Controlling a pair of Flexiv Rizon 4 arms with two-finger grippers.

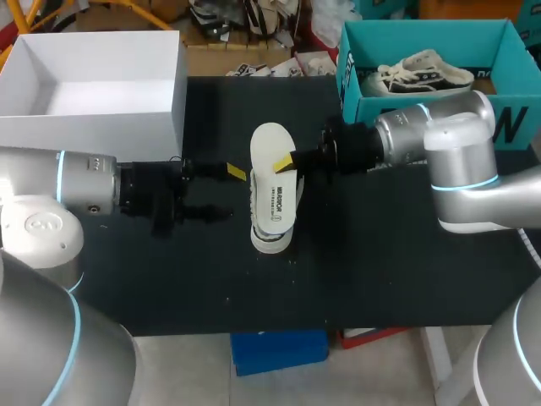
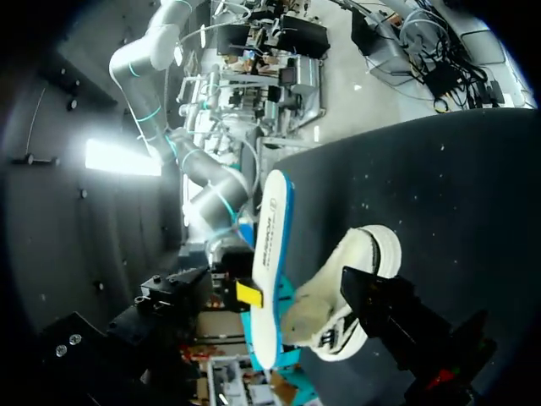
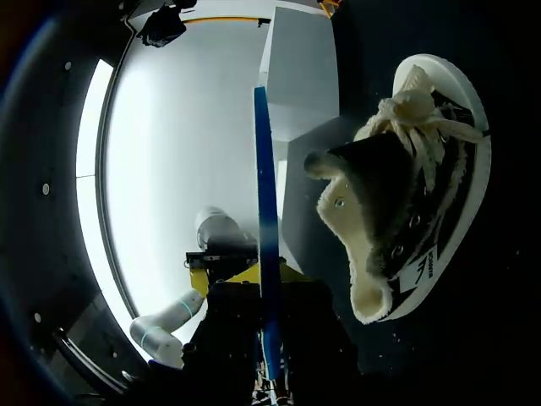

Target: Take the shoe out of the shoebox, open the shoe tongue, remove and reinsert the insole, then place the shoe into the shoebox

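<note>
black tabletop (image 1: 380, 262) holds the sneaker (image 1: 272, 222) at its middle, out of the white shoebox (image 1: 84, 131). right gripper (image 1: 286, 161) pinches the insole (image 1: 270, 144) just above it, long axes parallel. left gripper (image 1: 226, 191), fingers spread, sits beside the sneaker's other flank.

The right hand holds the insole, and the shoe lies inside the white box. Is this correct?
Not quite. The right hand holds the insole, but the shoe lies on the black table, outside the white box, as the head view shows.
</note>
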